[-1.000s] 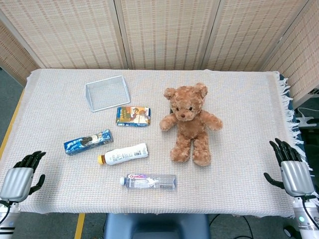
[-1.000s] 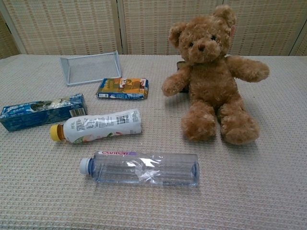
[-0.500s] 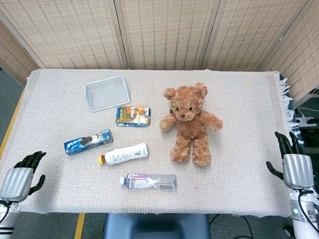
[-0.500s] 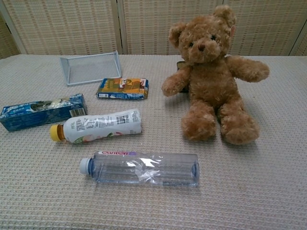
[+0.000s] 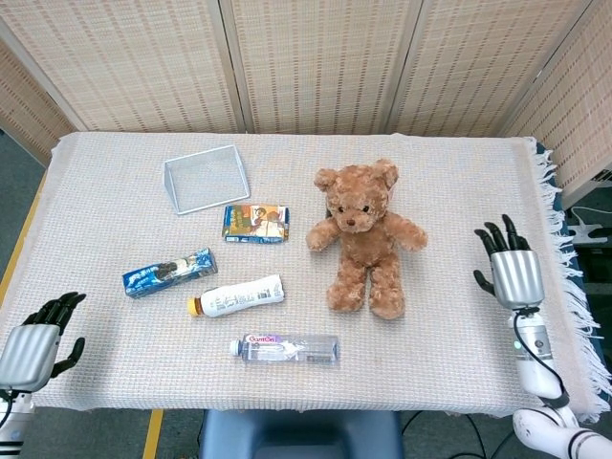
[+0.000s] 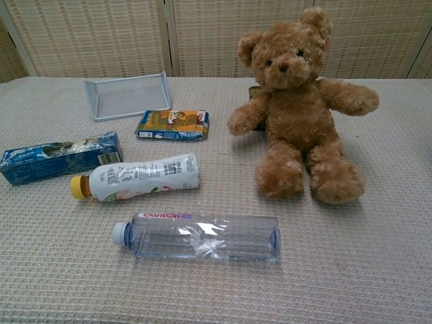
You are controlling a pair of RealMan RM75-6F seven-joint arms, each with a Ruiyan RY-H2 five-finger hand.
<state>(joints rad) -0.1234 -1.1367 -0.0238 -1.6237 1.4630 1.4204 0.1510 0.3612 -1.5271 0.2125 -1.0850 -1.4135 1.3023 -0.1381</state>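
From where I sit, nothing has been picked up: my right hand (image 5: 514, 271) hangs above the right part of the table (image 5: 449, 182) with its fingers spread and nothing in them, and the thing nearest to it is the teddy bear (image 5: 364, 236), which sits upright facing me, well apart from the hand. My left hand (image 5: 38, 341) rests off the near left corner of the table, fingers loosely curled yet apart, empty too; the chest view shows neither hand. I judge that the work is at its very start, with every object lying untouched and all of the handling left to do. Left of the bear lie, from far to near, a wire mesh tray (image 5: 205, 178) tipped on its side, a small orange and blue snack packet (image 5: 255, 223), a blue biscuit packet (image 5: 168, 272), a white drink bottle (image 5: 238, 295) with a yellow cap, and a clear water bottle (image 5: 286, 348) on its side nearest me. As to writing, the clear bottle bears a pink word near its neck that I cannot make out with confidence, the white bottle has fine print and a barcode too small to read, and the blue packet's lettering is blurred.
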